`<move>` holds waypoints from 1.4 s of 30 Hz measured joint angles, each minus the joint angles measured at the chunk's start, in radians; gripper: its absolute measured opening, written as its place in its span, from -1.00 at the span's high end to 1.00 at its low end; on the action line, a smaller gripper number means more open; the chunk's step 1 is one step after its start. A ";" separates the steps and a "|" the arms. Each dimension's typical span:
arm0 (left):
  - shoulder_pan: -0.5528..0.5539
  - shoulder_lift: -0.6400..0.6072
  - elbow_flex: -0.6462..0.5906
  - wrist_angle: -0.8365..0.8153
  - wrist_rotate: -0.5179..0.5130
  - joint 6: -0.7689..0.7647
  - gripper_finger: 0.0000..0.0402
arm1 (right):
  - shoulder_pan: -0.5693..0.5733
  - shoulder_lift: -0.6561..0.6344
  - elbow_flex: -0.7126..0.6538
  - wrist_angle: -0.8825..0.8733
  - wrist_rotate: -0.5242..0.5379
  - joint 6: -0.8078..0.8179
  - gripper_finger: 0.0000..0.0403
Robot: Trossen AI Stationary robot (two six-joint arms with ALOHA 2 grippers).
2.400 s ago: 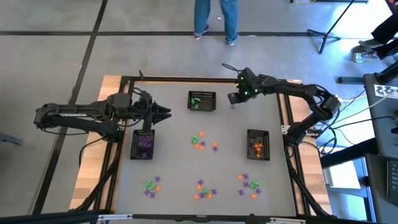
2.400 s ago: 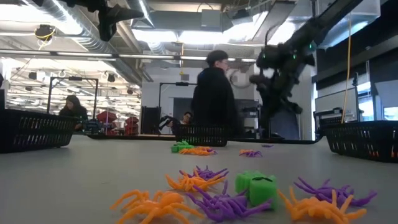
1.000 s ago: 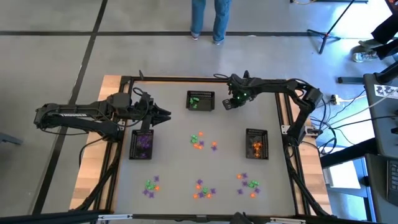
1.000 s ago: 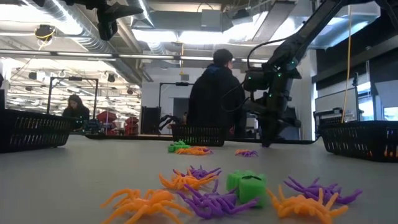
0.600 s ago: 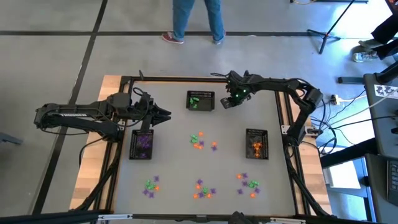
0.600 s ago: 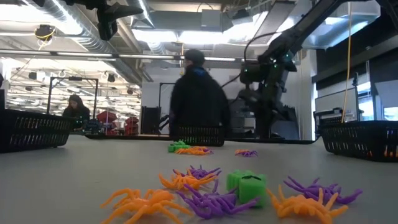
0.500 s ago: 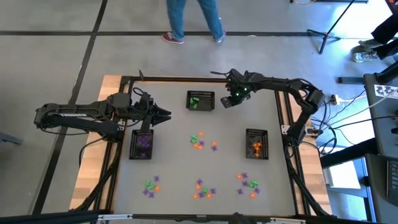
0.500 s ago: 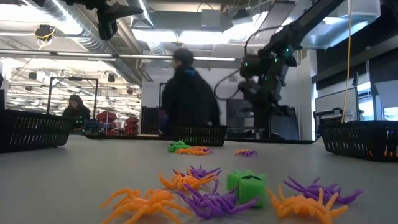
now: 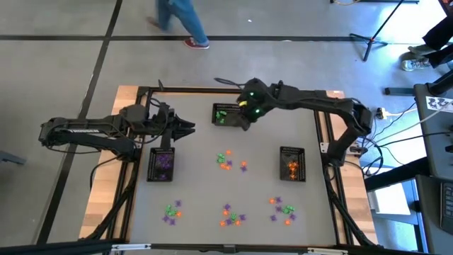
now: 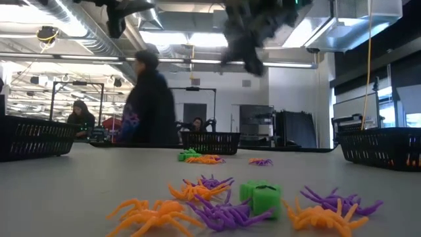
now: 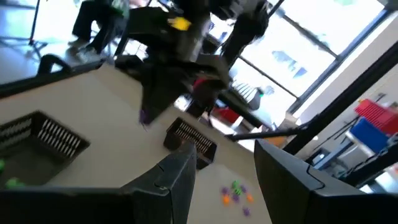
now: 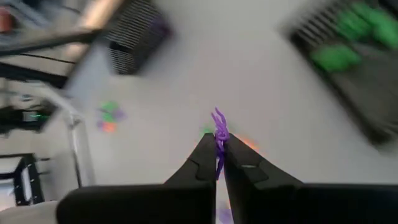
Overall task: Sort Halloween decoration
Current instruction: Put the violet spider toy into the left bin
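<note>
Near edge of table (image 9: 198, 177): three small clusters of Halloween decoration, mixed purple/orange/green trinkets (image 9: 230, 214), one front-left, one front-centre, one front-right; low view shows the closest cluster as orange and purple spiders w/ a green block (image 10: 263, 196) among them. Mid-table: a fourth cluster (image 9: 228, 160), green and orange w/ a purple piece beside it. Left of it, purple basket (image 9: 162, 165), black mesh, purple pieces inside; right of it, orange basket (image 9: 293, 164), orange pieces inside. Far side: green basket (image 9: 228, 115) w/ green pieces. Left gripper (image 9: 188, 128) hangs just beyond the purple basket's far end, pointing toward table centre, fingers (image 11: 177, 174) apart, nothing between them. Right gripper (image 12: 219, 157) is up in the air just beside the green basket's right edge, arm reaching in from the right side; jaws pressed together on a purple spider (image 12: 219, 133), legs sticking out past the tips. Beyond the table: a person (image 10: 150, 102) walking past, blurred; another person (image 10: 77, 116) seated farther back.
</note>
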State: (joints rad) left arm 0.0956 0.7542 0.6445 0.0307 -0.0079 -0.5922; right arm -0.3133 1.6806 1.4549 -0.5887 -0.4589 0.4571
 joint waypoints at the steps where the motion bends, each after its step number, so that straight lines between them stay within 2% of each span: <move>1: 0.000 0.006 0.000 0.016 0.000 0.000 0.24 | 0.025 0.000 0.018 0.040 0.002 0.017 0.94; 6: 0.000 0.066 0.000 0.101 0.023 0.000 0.24 | 0.139 0.000 0.088 0.289 0.061 0.112 0.94; 10: -0.001 0.139 0.000 0.210 0.071 -0.001 0.24 | 0.193 -0.001 0.123 0.364 0.167 0.114 0.94; 13: -0.001 0.183 0.000 0.278 0.078 0.000 0.24 | 0.212 -0.001 0.123 0.341 0.237 0.112 0.94; 18: -0.001 0.221 0.000 0.301 0.077 0.000 0.24 | 0.223 0.000 0.123 0.261 0.270 0.114 0.94; 42: -0.001 0.229 0.000 0.286 -0.038 0.002 0.24 | 0.230 0.000 0.123 0.248 0.292 0.116 0.94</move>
State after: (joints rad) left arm 0.0948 0.9829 0.6445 0.3165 -0.0458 -0.5900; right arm -0.0834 1.6806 1.5776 -0.3405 -0.1672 0.5728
